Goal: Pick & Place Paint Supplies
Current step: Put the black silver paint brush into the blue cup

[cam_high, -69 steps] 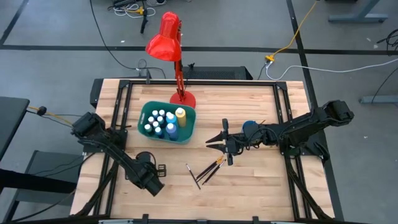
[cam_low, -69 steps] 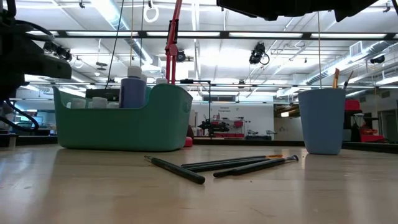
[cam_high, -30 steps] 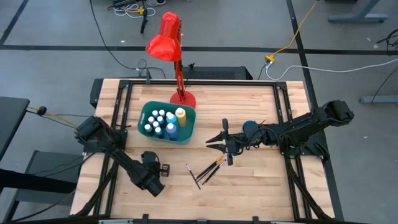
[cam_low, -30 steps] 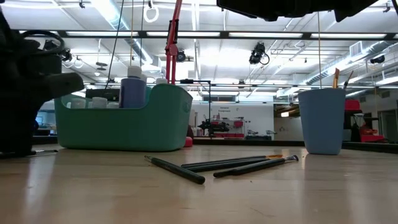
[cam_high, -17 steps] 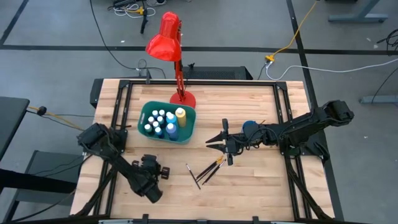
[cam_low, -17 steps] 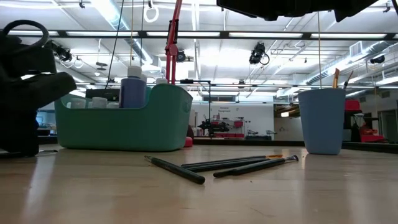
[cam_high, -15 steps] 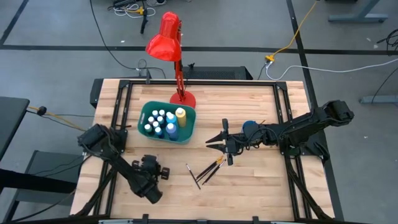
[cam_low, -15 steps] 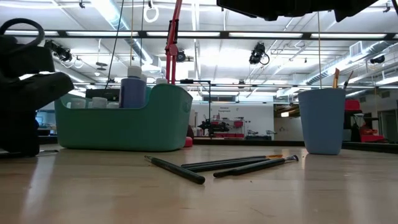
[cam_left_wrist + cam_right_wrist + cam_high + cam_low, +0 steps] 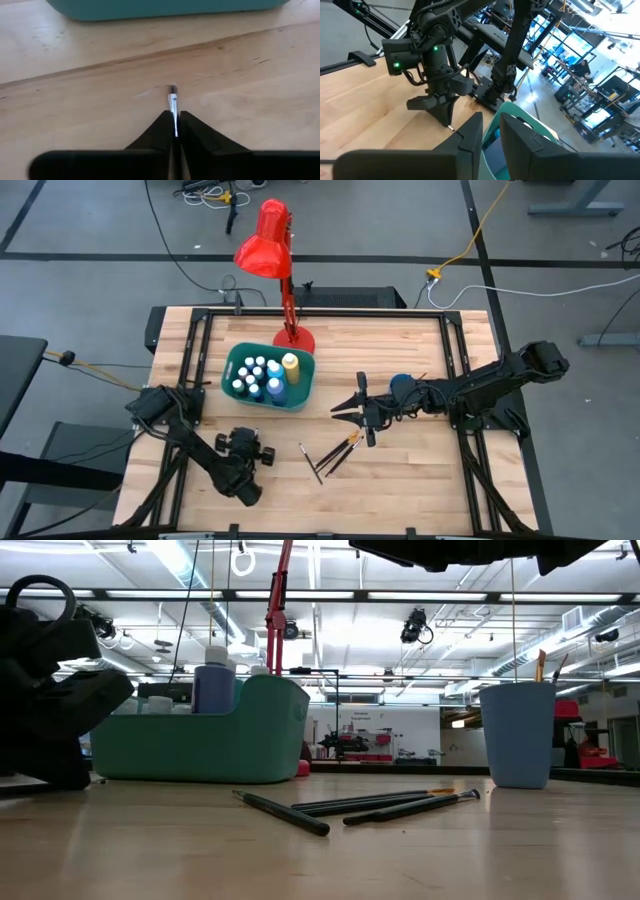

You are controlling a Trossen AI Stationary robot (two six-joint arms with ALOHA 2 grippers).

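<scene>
My left gripper [image 9: 173, 122] is low over the table's near left part [image 9: 262, 456], shut on a thin brush; it also shows in the right wrist view [image 9: 445, 120]. Four dark-handled brushes [image 9: 335, 455] lie flat on the wood at mid-table [image 9: 380, 805]. Small white-capped bottles and a taller yellow bottle [image 9: 290, 363] stand in the teal bin [image 9: 300, 395]. My right gripper [image 9: 342, 406] hovers above the brushes, open, with nothing between its fingers [image 9: 491, 131]. My left gripper pinches the thin brush between its two fingers, which lie along it. The silver ferrule [image 9: 173, 102] and dark tip stick out past the fingertips; the handle is hidden behind them. The fingers slant down from the near side. Whether the tip touches the wood I cannot tell.
A blue cup [image 9: 402, 387] holding brushes [image 9: 518, 735] stands right of centre. A red desk lamp [image 9: 268, 240] rises from its base [image 9: 294, 338] behind the bin. Bare wood lies along the near edge.
My left gripper has sunk toward the table and tipped further down, its wrist rolling. In the low view it now stands lower and a little farther toward the bin. The right arm and the loose brushes have kept still.
</scene>
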